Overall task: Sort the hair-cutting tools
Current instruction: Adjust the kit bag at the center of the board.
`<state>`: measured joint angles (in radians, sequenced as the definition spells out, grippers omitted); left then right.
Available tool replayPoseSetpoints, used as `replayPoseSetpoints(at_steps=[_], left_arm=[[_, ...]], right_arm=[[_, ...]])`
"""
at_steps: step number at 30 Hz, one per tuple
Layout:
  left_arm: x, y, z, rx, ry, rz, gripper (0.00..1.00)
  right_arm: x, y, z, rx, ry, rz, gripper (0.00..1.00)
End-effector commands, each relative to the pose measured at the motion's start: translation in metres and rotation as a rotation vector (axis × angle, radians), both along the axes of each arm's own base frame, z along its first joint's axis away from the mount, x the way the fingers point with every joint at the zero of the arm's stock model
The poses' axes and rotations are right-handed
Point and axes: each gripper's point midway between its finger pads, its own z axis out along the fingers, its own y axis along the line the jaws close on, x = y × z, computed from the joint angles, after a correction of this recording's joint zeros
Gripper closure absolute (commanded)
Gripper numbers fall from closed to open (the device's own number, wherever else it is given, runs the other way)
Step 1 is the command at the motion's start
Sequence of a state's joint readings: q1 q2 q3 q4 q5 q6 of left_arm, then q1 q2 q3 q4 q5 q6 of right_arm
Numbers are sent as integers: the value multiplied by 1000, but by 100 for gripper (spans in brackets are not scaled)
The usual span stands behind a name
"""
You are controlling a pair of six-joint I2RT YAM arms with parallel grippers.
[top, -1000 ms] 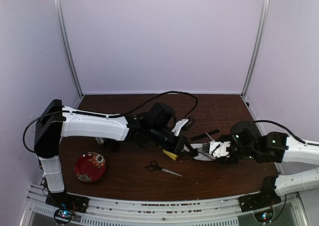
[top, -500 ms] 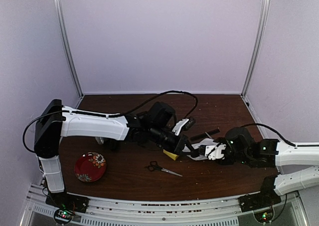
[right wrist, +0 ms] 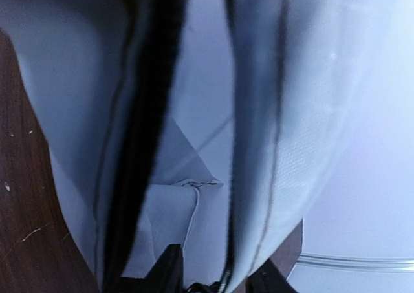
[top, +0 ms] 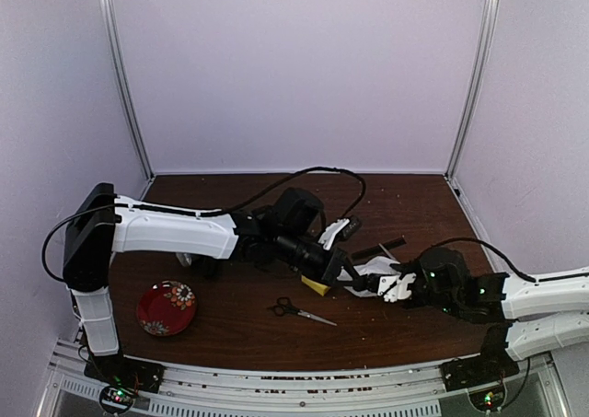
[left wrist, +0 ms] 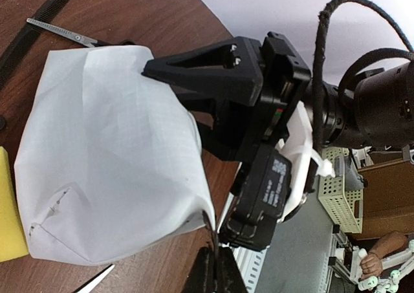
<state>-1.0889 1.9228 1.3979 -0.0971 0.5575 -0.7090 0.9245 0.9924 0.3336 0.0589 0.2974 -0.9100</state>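
Looking first at the tools, we find the scissors [top: 299, 311] lying flat on the table [top: 423, 205] at lower centre of the top view, well apart from the other things. A slim black comb [top: 379, 249] lies right of centre, just above the white pouch [top: 373, 272].

The left wrist view adds what the arms hide from above. In its upper left corner the comb [left wrist: 29, 31] lies beside a toothed silver blade [left wrist: 61, 33], and the blade runs under the pouch's [left wrist: 110, 157] top edge. The yellow sponge [top: 316, 286] sits just left of the pouch in the top view and shows only as a strip at the left edge of the left wrist view [left wrist: 6, 209].

The left gripper [top: 347, 275] meets the pouch from the left. Its own camera shows the fingers [left wrist: 215, 277] pressed together at bottom centre, pinching the pouch's lower corner.

The right gripper [top: 391, 286] comes in from the right. The left wrist view shows one black finger [left wrist: 207, 63] lying over the pouch's upper edge. The right wrist view, blurred, looks into the pouch [right wrist: 194, 144], with black zipper lines running top to bottom. Its fingers [right wrist: 169, 267] stand apart at the bottom of that frame with fabric between them. We cannot tell whether they press it.

A red plate [top: 167, 307] sits at lower left of the top view.
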Motion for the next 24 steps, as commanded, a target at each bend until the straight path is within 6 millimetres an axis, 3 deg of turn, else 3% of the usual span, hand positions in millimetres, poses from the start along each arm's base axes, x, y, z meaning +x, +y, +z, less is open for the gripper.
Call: replayPoseSetpoints(at_steps=[1,6,12,18,22,24], left_arm=[[2,-3,9,-53,-32,-12,100],[1,0,3,-40,-36,-10,100],[3,4,-2,-17,-49,-2,100],[7,8,-7,15,-76,16,100],[21,16,-14,73,-122,75,100],[26,20,-17,90,-134,99,88]], right_arm=[[14,1,25,91,-95,-39,72],[19,3,27,105,-71,-23,89],[21,-1,27,96,-24,-20,100],[11,2,30,53,68,28,100],[1,1,37,23,169,31,100],[-4,-2,38,-13,240,16,100]])
